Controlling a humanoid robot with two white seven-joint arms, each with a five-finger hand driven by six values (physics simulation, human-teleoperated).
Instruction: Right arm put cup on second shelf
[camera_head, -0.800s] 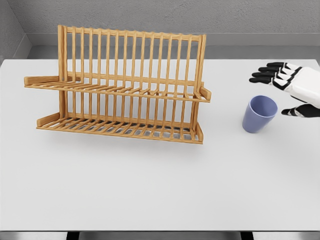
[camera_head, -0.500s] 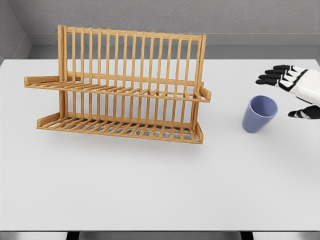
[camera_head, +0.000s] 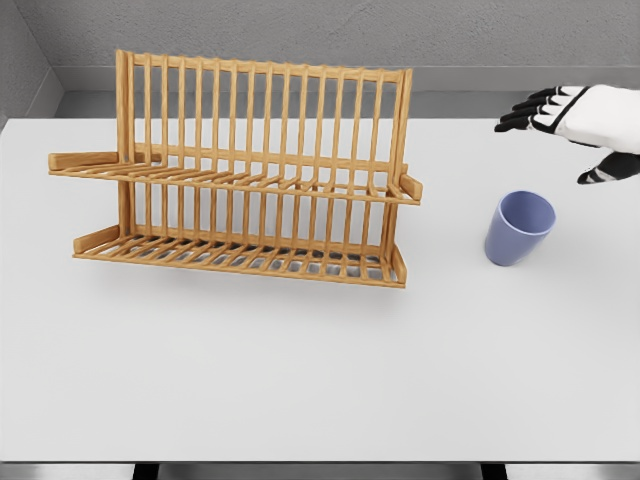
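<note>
A lavender-blue cup (camera_head: 519, 228) stands upright on the white table (camera_head: 320, 370), right of the rack, its mouth tilted toward me. The wooden two-tier dish rack (camera_head: 240, 170) stands at the left-centre, with an upper shelf (camera_head: 235, 178) and a lower shelf (camera_head: 240, 257), both bare. My right hand (camera_head: 560, 128) hovers above and behind the cup at the right edge, fingers spread, thumb (camera_head: 605, 170) apart from the fingertips (camera_head: 520, 112), holding nothing. It does not touch the cup. The left arm is out of view.
A grey wall runs behind the table's far edge. The table's front edge lies along the bottom of the picture.
My right hand has risen and drawn back from beside the cup to above and behind it. The cup and rack have not moved.
</note>
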